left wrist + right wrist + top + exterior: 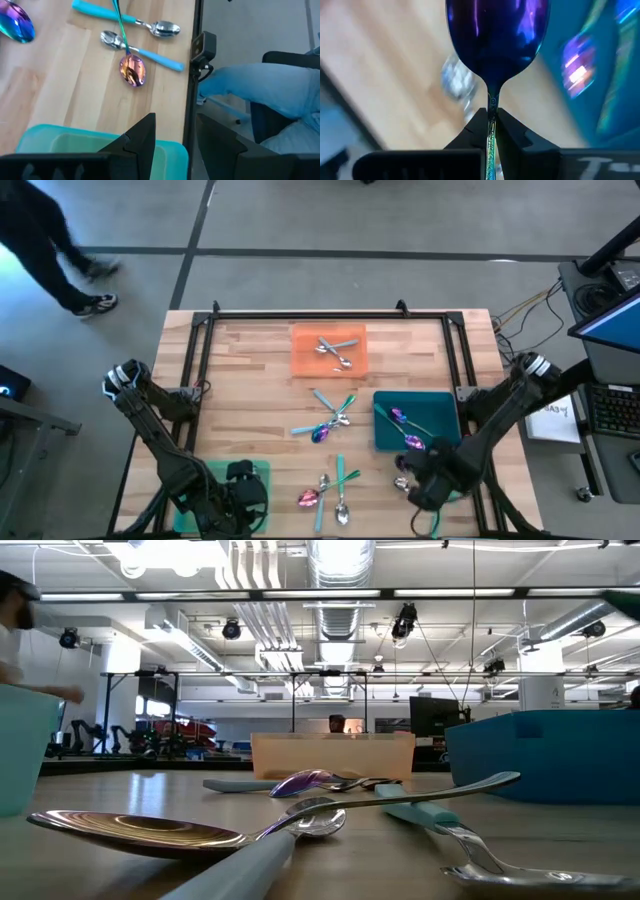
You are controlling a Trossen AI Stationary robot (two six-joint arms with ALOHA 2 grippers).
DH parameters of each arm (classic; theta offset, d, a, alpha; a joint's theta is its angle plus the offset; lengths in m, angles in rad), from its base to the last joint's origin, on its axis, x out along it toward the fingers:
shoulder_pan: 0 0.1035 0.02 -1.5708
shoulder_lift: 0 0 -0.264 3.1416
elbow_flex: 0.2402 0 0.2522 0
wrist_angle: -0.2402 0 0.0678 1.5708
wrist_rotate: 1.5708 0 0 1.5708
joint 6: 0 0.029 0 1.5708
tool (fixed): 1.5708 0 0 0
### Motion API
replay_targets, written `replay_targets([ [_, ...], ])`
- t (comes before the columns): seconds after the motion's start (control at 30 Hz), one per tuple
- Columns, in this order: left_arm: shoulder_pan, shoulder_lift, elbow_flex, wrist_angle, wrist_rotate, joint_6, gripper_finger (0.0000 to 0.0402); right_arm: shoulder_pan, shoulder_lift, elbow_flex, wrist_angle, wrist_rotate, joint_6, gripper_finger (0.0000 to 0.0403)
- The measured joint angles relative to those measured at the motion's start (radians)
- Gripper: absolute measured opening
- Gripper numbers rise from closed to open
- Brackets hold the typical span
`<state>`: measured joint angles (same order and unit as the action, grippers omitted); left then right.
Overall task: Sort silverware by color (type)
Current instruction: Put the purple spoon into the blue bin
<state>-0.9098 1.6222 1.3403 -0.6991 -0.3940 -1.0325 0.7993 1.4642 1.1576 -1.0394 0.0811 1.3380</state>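
1. While the right tool (491, 131) is clamped on the thin handle of a purple spoon (496, 40), that spoon's bowl is seen pointing straight out ahead of the fingers, so its long axis is in line with the tool.
2. From above, the right tool (425, 480) is found at the near right of the desk (250, 370), just off the near edge of the teal tray (440, 402); the tray is judged to lie just beyond the held spoon and slightly to its right.
3. The right arm is clearly the nearer one to that tray, so only a short carry is thought to be needed.
4. The left tool (240, 490) is held partly open and empty over the green tray (262, 472) at the near left.
5. Three trays are counted: orange (305, 365), teal and green.
6. Two silver pieces (336, 350) are counted in the orange tray.
7. Two purple pieces (405, 428) appear to lie in the teal tray.
8. None can be made out in the green tray.
9. Roughly three pieces are seen in a mid-desk cluster (330, 420), and about three more in a near cluster (330, 492); overlaps prevent an exact count.
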Motion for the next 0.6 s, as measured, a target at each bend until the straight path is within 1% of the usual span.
replay_targets([
  [0.07, 0.003, 0.0, 0.0, 0.001, -0.004, 0.002, 0.0123, -0.044, -0.026, 0.0, -0.04, 0.055, -0.046, 0.0011],
  [0.13, 0.005, 0.0, 0.0, 0.001, -0.02, -0.006, 0.0123, -0.098, -0.042, 0.0, -0.058, 0.078, -0.113, 0.0011],
  [0.37, 0.006, 0.0, 0.0, 0.001, -0.062, -0.055, 0.0123, -0.276, -0.049, 0.0, -0.093, 0.077, -0.374, 0.0011],
  [0.43, 0.006, 0.0, 0.0, 0.001, -0.067, -0.066, 0.0123, -0.317, -0.049, 0.0, -0.119, 0.077, -0.417, 0.0011],
  [0.6, 0.006, 0.0, 0.0, 0.001, -0.068, -0.076, 0.0123, -0.386, -0.049, 0.0, -0.201, 0.079, -0.464, 0.0012],
])
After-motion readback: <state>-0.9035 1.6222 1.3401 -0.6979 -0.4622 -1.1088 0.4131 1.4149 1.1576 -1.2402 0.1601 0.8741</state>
